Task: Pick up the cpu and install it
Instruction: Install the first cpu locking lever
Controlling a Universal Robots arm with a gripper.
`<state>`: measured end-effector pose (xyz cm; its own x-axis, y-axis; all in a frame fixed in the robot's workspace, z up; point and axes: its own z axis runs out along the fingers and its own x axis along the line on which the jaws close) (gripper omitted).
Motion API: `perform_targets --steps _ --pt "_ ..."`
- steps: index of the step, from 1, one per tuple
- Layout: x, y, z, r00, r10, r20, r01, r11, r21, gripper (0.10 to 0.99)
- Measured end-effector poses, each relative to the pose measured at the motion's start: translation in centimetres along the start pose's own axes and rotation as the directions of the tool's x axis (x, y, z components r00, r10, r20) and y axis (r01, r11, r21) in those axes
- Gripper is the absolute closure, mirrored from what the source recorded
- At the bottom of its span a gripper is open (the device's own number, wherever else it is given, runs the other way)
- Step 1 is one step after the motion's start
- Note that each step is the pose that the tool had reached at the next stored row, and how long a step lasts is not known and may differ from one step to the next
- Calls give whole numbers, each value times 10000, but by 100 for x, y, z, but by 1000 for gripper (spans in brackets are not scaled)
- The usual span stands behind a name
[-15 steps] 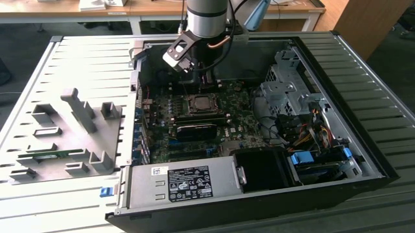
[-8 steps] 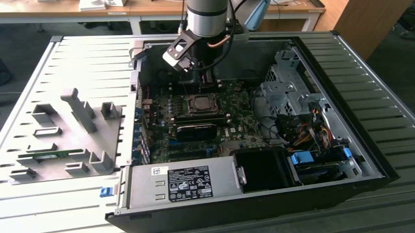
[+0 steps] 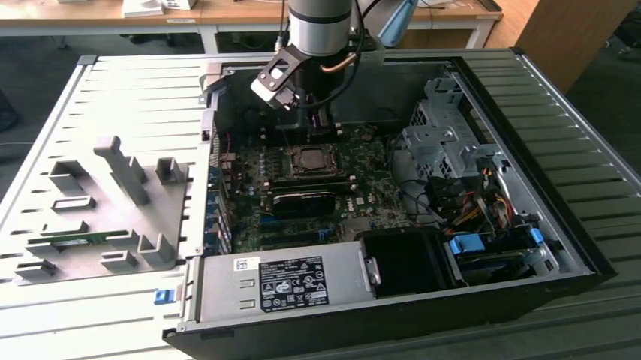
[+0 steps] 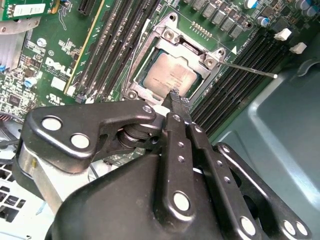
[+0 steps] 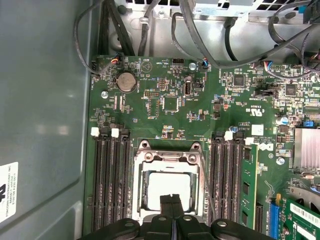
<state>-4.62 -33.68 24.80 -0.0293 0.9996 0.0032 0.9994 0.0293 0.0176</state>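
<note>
The cpu (image 5: 170,186) lies flat in the dark metal-framed socket (image 5: 141,177) on the green motherboard (image 5: 165,105). Its dull silver top also shows in the second wrist view (image 4: 170,75) and the exterior view (image 3: 308,158). My gripper (image 5: 171,200) hangs just above the chip's near edge with its two black fingers pressed together and nothing between them. In the second wrist view the gripper (image 4: 175,96) has its tips over the chip's rim. In the exterior view the gripper (image 3: 311,129) reaches down into the open computer case.
Black memory slots flank the socket, and a green memory stick (image 5: 248,175) stands in one. A thin socket lever (image 4: 250,70) sticks out sideways. Cables (image 5: 200,35), a heat sink (image 5: 306,155), the power supply (image 3: 290,281) and a drive cage (image 3: 446,139) crowd the case. A grey fixture tray (image 3: 100,202) lies outside.
</note>
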Motion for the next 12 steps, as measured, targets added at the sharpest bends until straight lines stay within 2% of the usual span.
perform_targets --steps 12 --pt "0 1 -32 10000 0 1 0 10000 1 980"
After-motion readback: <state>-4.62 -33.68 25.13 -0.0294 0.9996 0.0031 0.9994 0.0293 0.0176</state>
